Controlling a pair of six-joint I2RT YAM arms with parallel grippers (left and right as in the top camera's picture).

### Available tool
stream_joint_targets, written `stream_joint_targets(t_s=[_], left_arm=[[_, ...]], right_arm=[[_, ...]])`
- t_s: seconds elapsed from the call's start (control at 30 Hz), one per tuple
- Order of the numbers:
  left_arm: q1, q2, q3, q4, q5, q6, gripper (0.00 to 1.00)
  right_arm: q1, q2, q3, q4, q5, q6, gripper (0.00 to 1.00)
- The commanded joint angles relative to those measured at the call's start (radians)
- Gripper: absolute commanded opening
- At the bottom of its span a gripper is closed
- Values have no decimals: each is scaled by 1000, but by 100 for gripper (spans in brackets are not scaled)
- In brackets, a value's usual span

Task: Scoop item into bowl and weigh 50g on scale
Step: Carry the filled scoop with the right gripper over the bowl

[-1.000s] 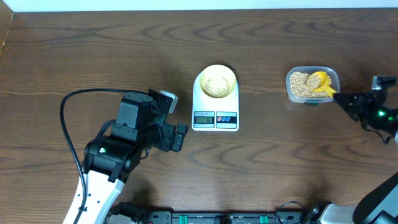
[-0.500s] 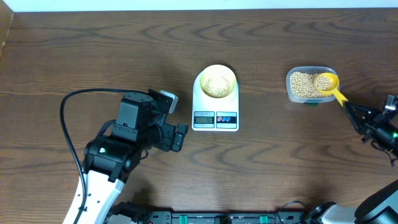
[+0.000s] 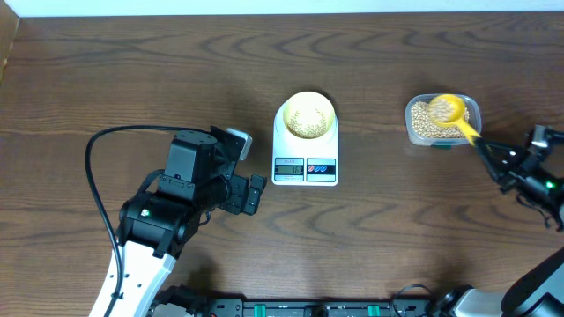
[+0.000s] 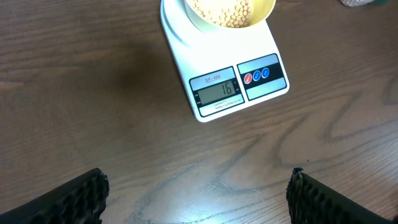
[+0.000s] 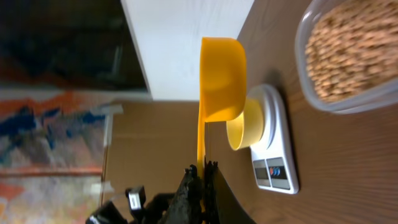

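The fingers (image 5: 189, 190) of the right gripper (image 5: 202, 169) are clenching together on the end of the thin handle of a yellow scoop (image 5: 222, 74), with no gap showing between them. In the right wrist view the scoop's cup is standing out ahead of the jaws, seen from its side, so its contents are hidden. From overhead the cup (image 3: 448, 109) is sitting over the far part of a clear plastic container (image 3: 409, 123), with the handle running diagonally back to the gripper (image 3: 486, 148) just outside the container's rim. The container is holding most of the beans (image 3: 425, 119), a loose tan pile covering its floor.

The fingers (image 4: 74, 199) of the left gripper (image 4: 198, 196) are standing released and wide apart, showing only as two dark pads at the bottom corners of the left wrist view, grasping nothing. Bare wooden table (image 3: 132, 70) is lying between them. This gripper (image 3: 254, 194) is hovering just to the left of the scale (image 3: 305, 154), apart from it.

The scale is resting near the middle of the table, and the pale-yellow bowl (image 3: 306, 99) is sitting on its platform with a shallow layer of beans inside. Its display (image 4: 214, 93) is showing what looks like 16, beside the coloured buttons (image 4: 257, 74).
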Motion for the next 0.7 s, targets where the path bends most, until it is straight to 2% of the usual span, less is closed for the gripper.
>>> stream_joint_targets(t_s=[0.0, 0.2, 0.43, 0.6, 0.67], left_arm=[[-3, -1, -6, 2, -11, 2, 94], [-3, -1, -6, 2, -11, 2, 94], [-3, -1, -6, 2, -11, 2, 93], [-3, -1, -6, 2, -11, 2, 94], [-3, -1, -6, 2, -11, 2, 94]], right_arm=[[96, 5, -1, 27, -39, 51, 1], [294, 5, 3, 209, 88, 282, 1], [499, 5, 3, 685, 210, 795, 1], [614, 5, 3, 974, 318, 1031, 1], [655, 5, 3, 1023, 365, 1075, 1]])
